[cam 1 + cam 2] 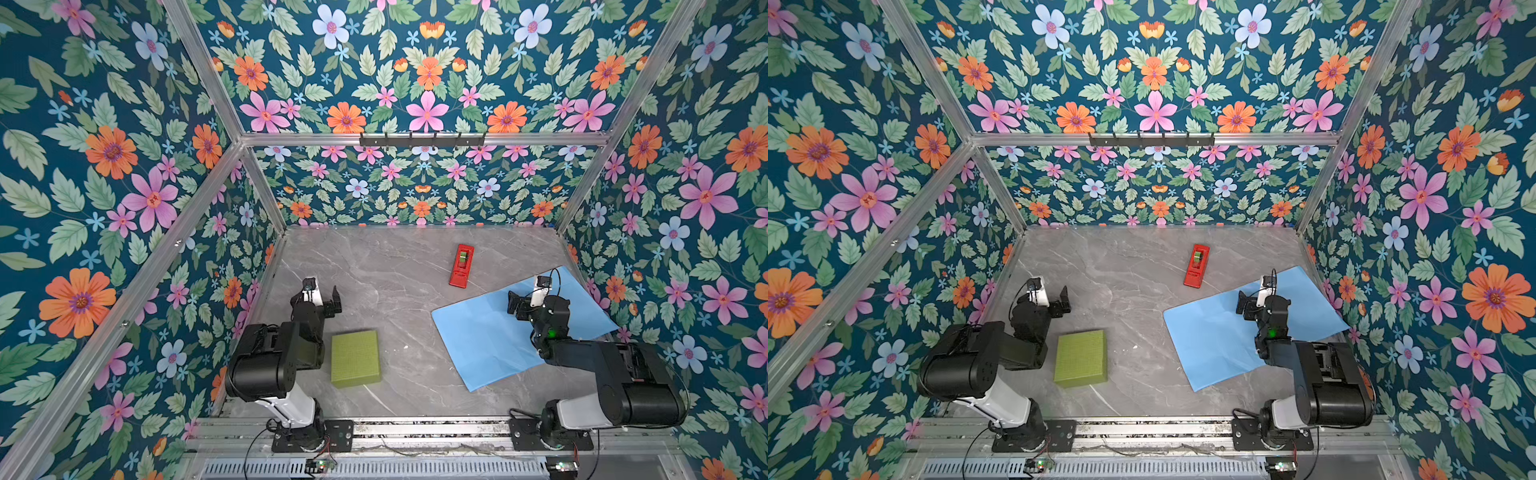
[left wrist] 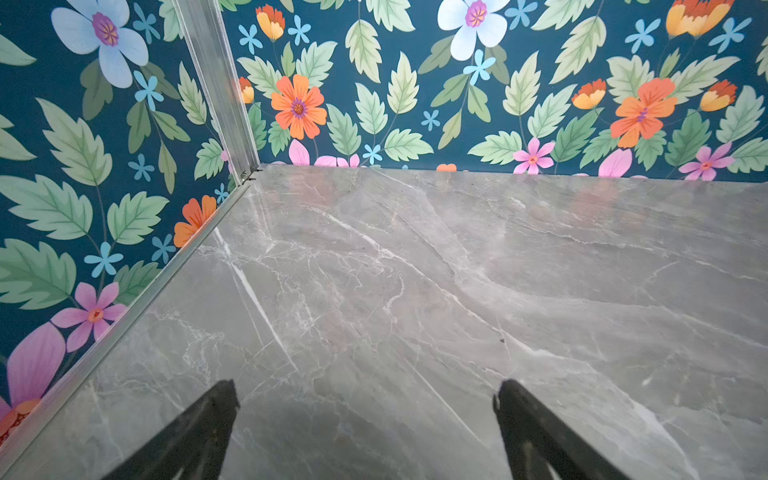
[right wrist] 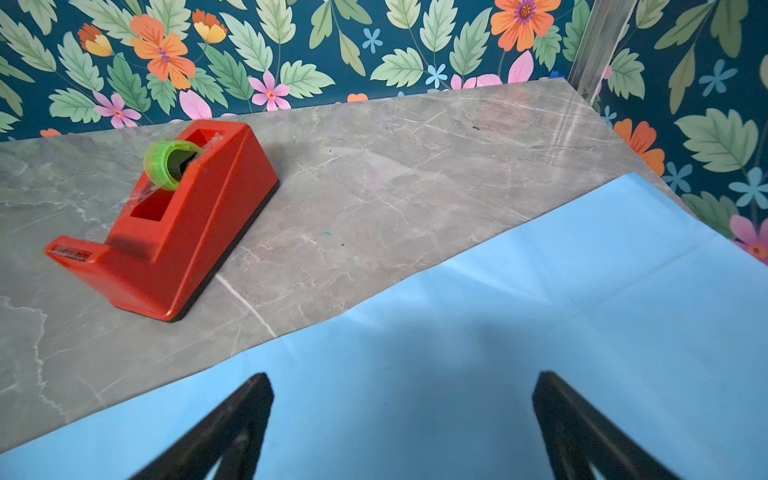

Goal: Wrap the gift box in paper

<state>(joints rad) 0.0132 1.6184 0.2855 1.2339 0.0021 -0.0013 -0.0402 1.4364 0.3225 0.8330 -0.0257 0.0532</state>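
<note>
right wrist view: the right fingers (image 3: 232, 424) stand spread wide with nothing between them, hovering over the blue paper (image 3: 498, 332). the paper lies flat and creased on the right side of the bench (image 3: 374, 187), with one corner at or near the flowered wall. the red tape dispenser (image 3: 178, 232) sits just past the paper's far edge, not touching it. in the left wrist view the left fingers (image 2: 199, 428) are likewise released and empty, over bare bench. in both top views the green box (image 1: 355, 358) lies flat near the front of the bench, just beside the left arm and well apart from the paper. nothing is wrapped yet.

the likeliest trouble is the first pinch. the sheet is thin and lies flush on a hard top, so fingers coming straight down may scrape the bench and miss it, or bunch and tear it. pulled by one corner, it could fold over on itself or swing round, and its far edge could catch the tape dispenser and shove it. if the right arm presses on the sheet while it is dragged, a rip is probable.

the box has its own risks. it lies so close to the left arm that a careless swing may knock it. its smooth, broad sides may slip from a shallow grip. set down crooked or off-centre, it would leave one flap too short to close.
</note>
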